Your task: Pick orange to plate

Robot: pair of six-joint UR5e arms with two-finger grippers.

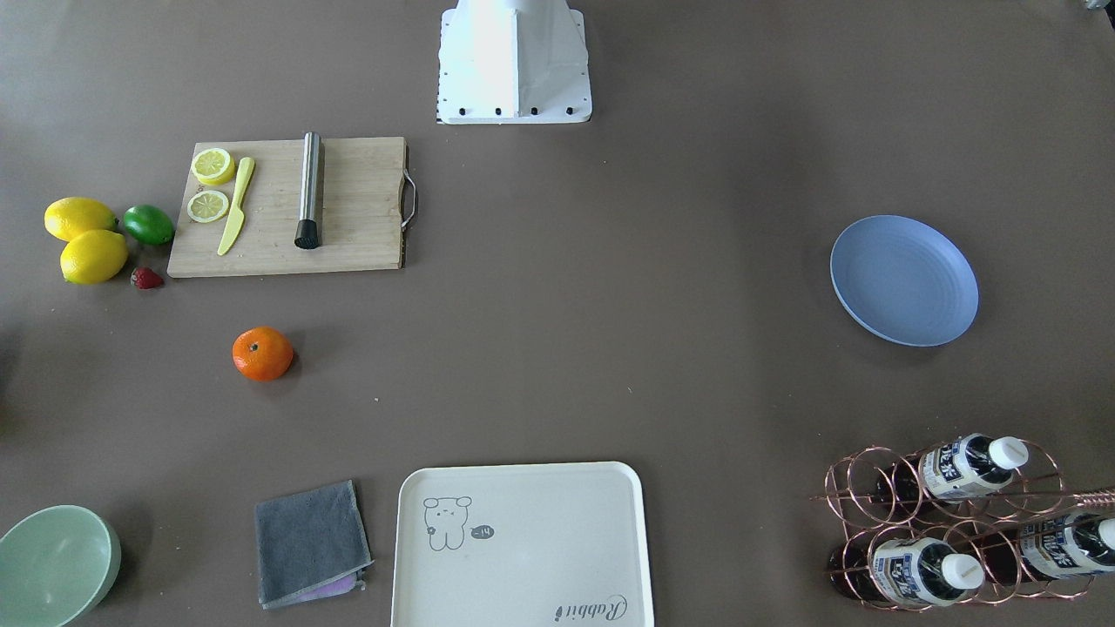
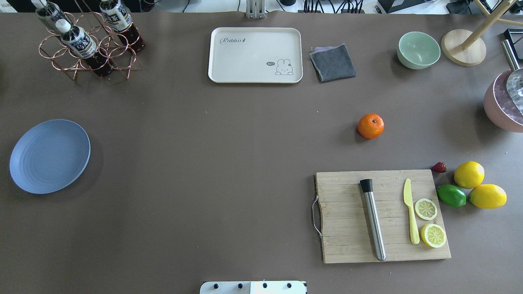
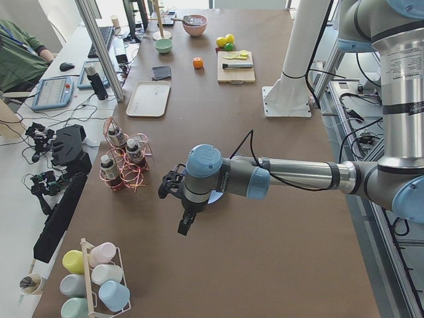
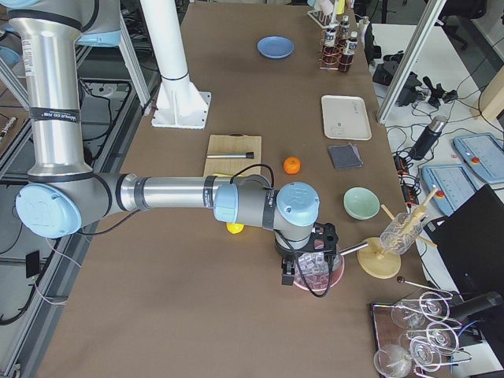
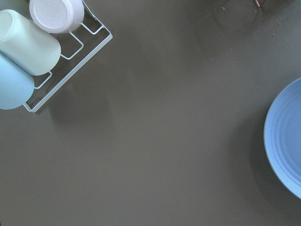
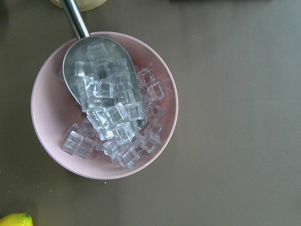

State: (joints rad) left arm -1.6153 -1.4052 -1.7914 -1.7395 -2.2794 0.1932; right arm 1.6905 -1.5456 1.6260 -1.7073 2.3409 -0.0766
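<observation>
The orange (image 1: 262,353) (image 2: 371,125) lies alone on the brown table, between the cutting board and the grey cloth. The periwinkle-blue plate (image 1: 903,280) (image 2: 50,156) sits far across the table on the robot's left side, with nothing on it. Its rim (image 5: 282,141) shows at the right edge of the left wrist view. My left gripper (image 3: 167,188) hovers beside the plate; I cannot tell whether it is open or shut. My right gripper (image 4: 321,241) hangs over a pink bowl of ice, well away from the orange (image 4: 291,164); it is open.
A cutting board (image 2: 384,216) holds a steel muddler, a yellow knife and lemon slices. Lemons (image 2: 469,174), a lime and a strawberry lie beside it. A cream tray (image 2: 255,55), grey cloth (image 2: 333,62), green bowl (image 2: 418,50), bottle rack (image 2: 88,45), and pink ice bowl (image 6: 56,141) with its scoop stand around.
</observation>
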